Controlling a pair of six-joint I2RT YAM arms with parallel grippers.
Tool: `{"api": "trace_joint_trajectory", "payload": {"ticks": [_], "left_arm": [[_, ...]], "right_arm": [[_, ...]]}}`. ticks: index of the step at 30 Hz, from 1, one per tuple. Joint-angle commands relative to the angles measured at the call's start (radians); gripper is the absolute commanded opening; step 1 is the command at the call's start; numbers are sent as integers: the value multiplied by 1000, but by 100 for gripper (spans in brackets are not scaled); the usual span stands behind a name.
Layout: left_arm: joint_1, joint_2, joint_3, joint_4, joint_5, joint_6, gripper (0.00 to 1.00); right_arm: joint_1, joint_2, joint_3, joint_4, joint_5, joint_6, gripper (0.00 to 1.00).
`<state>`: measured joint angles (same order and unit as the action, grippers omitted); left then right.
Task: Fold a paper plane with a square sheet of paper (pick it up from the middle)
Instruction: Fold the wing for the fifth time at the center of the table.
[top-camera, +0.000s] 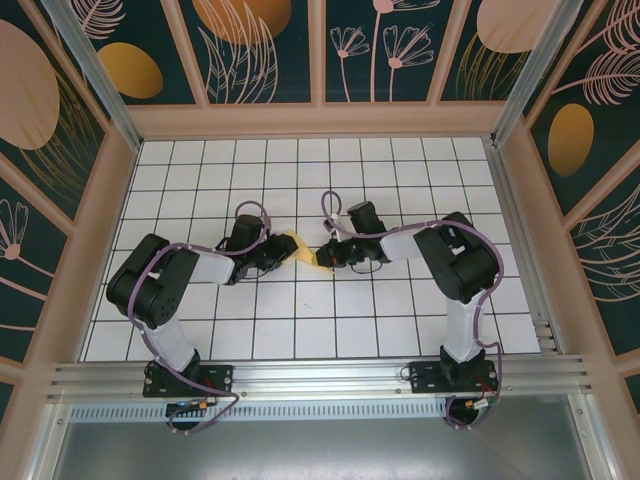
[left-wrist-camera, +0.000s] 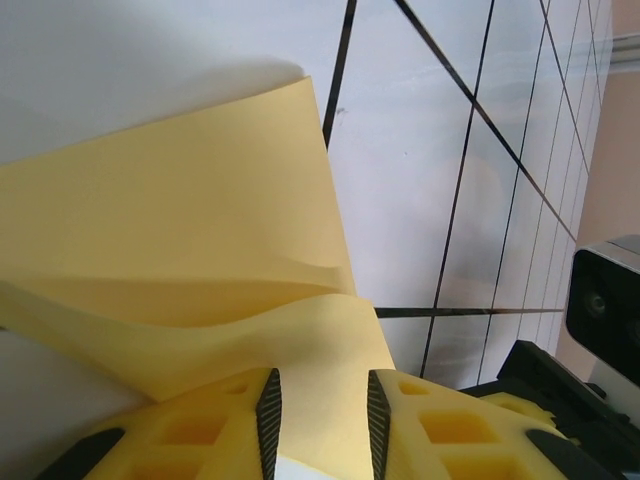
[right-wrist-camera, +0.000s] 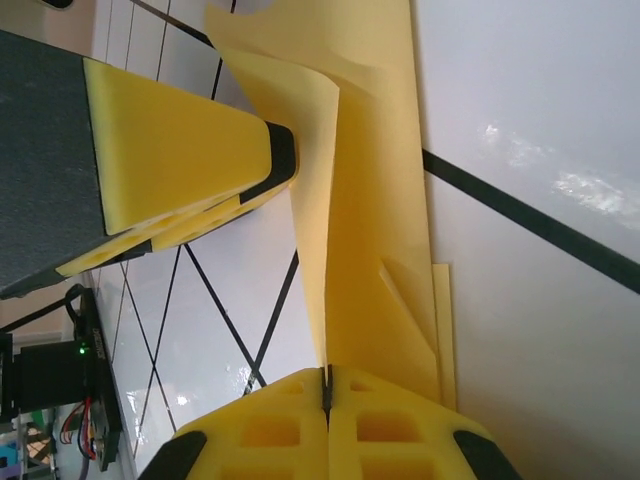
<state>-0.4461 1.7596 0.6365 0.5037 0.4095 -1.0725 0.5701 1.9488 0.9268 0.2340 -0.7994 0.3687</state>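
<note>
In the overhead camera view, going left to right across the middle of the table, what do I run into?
left arm → left gripper → yellow paper sheet → right gripper → right arm

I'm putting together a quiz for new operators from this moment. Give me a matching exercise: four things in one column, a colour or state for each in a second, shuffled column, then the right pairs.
Things
1. left gripper
2. right gripper
3. square sheet of paper
4. table

Colour or state
A. white tiles with black grid lines
B. jaws closed on the paper's edge
C. pale yellow, creased
D. jaws apart, paper in the gap

Pairs: 1-D, 2-B, 3-C, 4-A
</note>
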Motion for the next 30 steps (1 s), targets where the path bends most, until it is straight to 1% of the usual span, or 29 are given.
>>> {"api": "trace_joint_trajectory", "payload": {"ticks": [1,5,16,23,27,30], "left_arm": [[-2,-8,31,-43,-25,53,34],[-2,-21,43,-52,-19,68,36],[-3,-83,-14,87,71,73,42],[-19,-61,-30,105,84,77,42],[-24,-51,-34,119,90,75,40],[-28,-11,-33,132,99,73,38]], "right_arm": [[-12,15,-8,33,-42,19,0],[-12,21,-12,34,-46,30,0],[-12,60,-13,28,-44,74,0],[-14,78,-12,28,-26,115,0],[-18,78,-19,43,-30,145,0],[-18,78,-21,47,-33,158,0]]}}
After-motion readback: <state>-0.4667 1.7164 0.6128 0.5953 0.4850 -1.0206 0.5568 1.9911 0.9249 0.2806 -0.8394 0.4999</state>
